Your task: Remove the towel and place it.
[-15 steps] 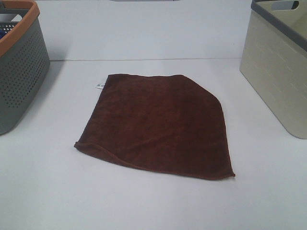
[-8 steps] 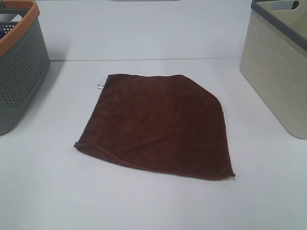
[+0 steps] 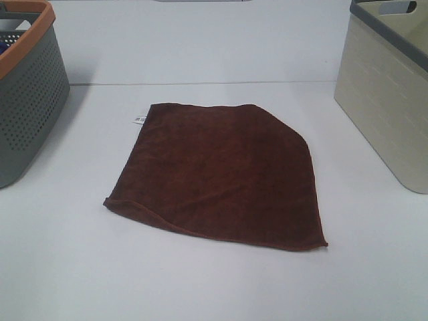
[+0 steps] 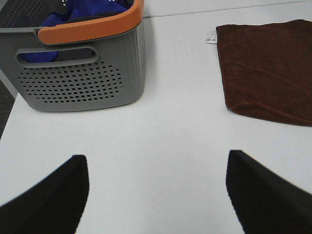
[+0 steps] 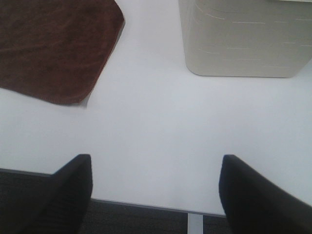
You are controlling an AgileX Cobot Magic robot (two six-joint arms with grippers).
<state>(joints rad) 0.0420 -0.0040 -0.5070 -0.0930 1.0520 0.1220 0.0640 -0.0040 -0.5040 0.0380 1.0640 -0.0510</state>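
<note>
The dark maroon-brown towel (image 3: 219,173) lies flat on the white table, with a small white tag (image 3: 139,120) at its far left edge. It also shows in the left wrist view (image 4: 270,68) and the right wrist view (image 5: 51,46). Neither gripper shows in the exterior high view. My left gripper (image 4: 156,192) is open and empty, above bare table between the grey basket and the towel. My right gripper (image 5: 155,197) is open and empty, over the table's front edge, apart from the towel's corner.
A grey perforated basket with an orange rim (image 3: 30,93) stands at the far left and holds blue cloth (image 4: 90,12). A beige basket with a grey rim (image 3: 388,93) stands at the far right. The table's front edge (image 5: 146,204) shows in the right wrist view.
</note>
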